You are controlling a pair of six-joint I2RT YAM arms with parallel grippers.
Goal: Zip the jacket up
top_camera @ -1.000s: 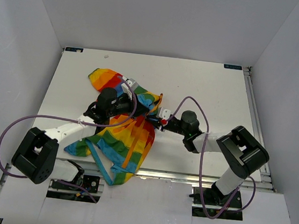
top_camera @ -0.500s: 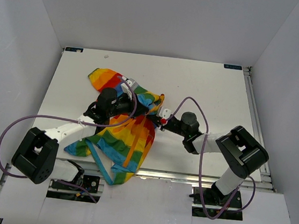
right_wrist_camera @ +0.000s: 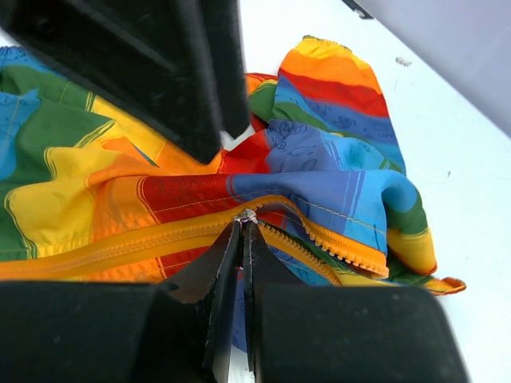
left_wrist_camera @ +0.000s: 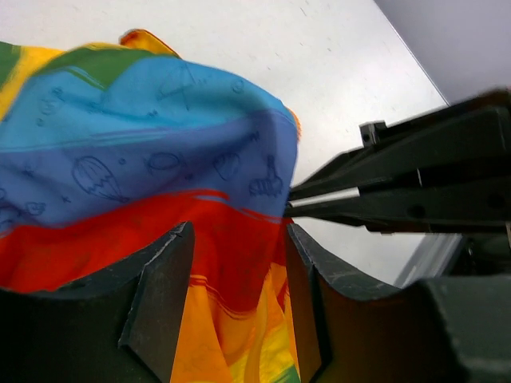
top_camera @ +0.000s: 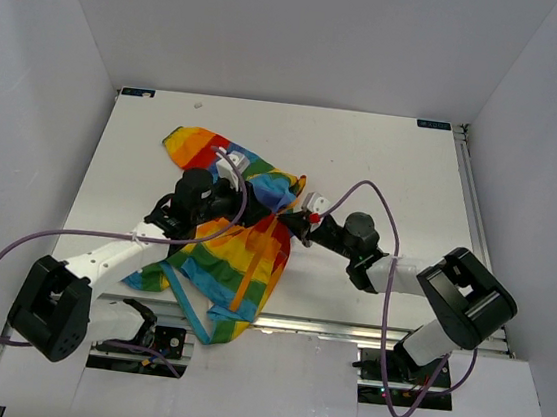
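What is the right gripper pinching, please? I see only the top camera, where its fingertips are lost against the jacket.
Observer: In the right wrist view, the right gripper is shut on the small metal zipper pull of the jacket.
Operator: Thank you. Where is the zipper closed?
Observer: The orange zipper is joined left of the pull in that view; right of it, the two rows of teeth spread apart.
Operator: Is the left gripper clamping the cloth?
Observer: No; the left wrist view shows the left gripper open, red cloth showing between its fingers.
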